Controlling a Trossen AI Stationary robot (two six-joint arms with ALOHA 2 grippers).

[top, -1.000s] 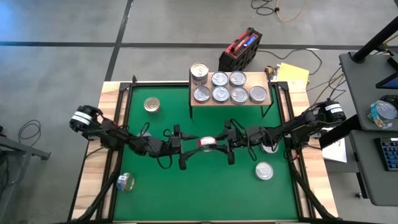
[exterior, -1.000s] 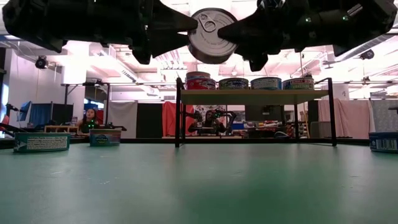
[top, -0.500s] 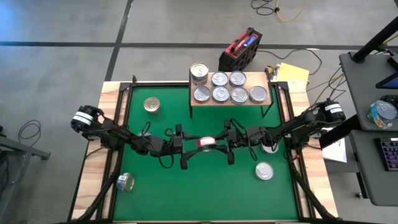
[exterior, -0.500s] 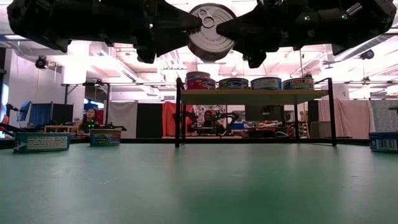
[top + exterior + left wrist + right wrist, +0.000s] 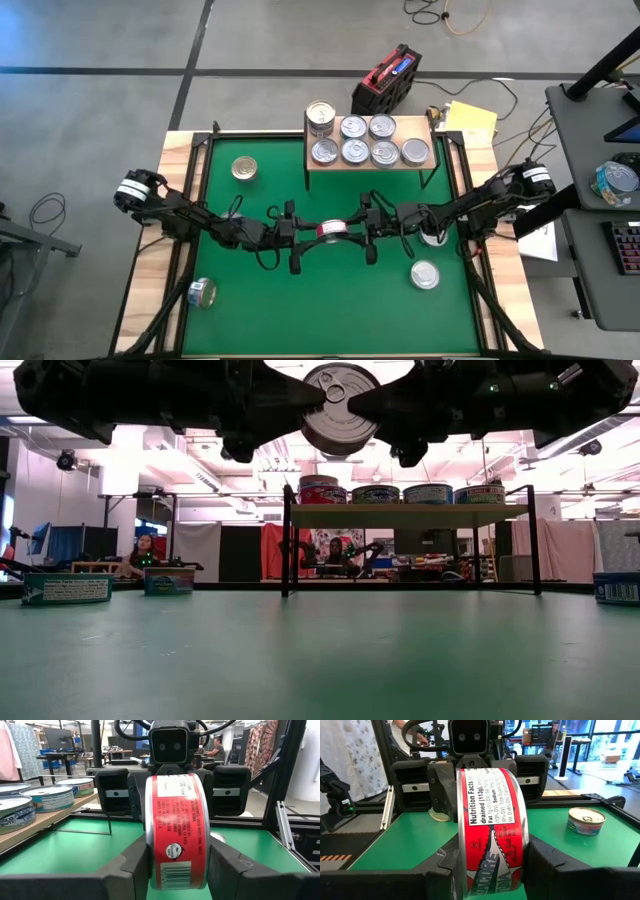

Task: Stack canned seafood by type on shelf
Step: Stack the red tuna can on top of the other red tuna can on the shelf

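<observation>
Tin: red-label can (image 5: 333,229) held on edge in mid-air over green mat (image 5: 260,310), centre of desk, lid facing low cam.
L gripper (image 5: 303,237): jaws pressed on can's flat faces.
R gripper (image 5: 362,231): jaws clamped on same can from opposite side.
Shelf (image 5: 366,158): at mat's far edge, approx. seven tins (image 5: 354,151) on it, one stacked at left end.
Loose tins: gold-top (image 5: 244,168) far left; silver (image 5: 425,274) near right; one tipped (image 5: 202,292) at near-left border.
</observation>
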